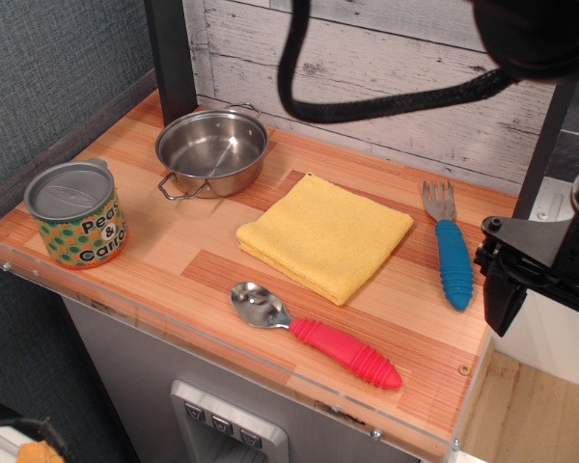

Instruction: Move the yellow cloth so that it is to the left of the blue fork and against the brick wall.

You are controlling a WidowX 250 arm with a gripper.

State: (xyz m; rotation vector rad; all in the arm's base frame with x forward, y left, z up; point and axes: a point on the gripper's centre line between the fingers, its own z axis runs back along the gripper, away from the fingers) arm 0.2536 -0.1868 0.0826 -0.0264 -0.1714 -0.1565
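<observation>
the worktop (212, 280) is a wooden slab with a clear strip along its front edge. a dark grey textured side panel (48, 68) stands along its left edge, and the brick wall (386, 68), a backdrop of whitewashed grey horizontal planks, runs along its rear edge.

near the front-left corner stands a tin can (75, 214), upright, with a grey lid and a green dotted label.

toward the rear-left corner sits a steel pot (211, 149), upright and empty, with loop handles. a black upright post (172, 58) rises just behind it at the rear edge.

at the centre of the worktop lies the yellow cloth (325, 235), folded flat into a square and turned so that one corner points toward the rear edge. it lies apart from the brick wall, with bare wood between the two. it lies to the left of the blue fork, near it but not touching.

close to the front edge lies a spoon (314, 333) with a steel bowl and a ribbed red handle, its bowl just in front of the cloth.

near the right edge lies the blue fork (449, 246), tines toward the rear edge, handle toward the front.

past the right edge, a black part of the arm (521, 270) is visible. the pincer can be made out there, open and empty, above the level of the worktop. a black cable (367, 106) loops across the top of the view.
</observation>
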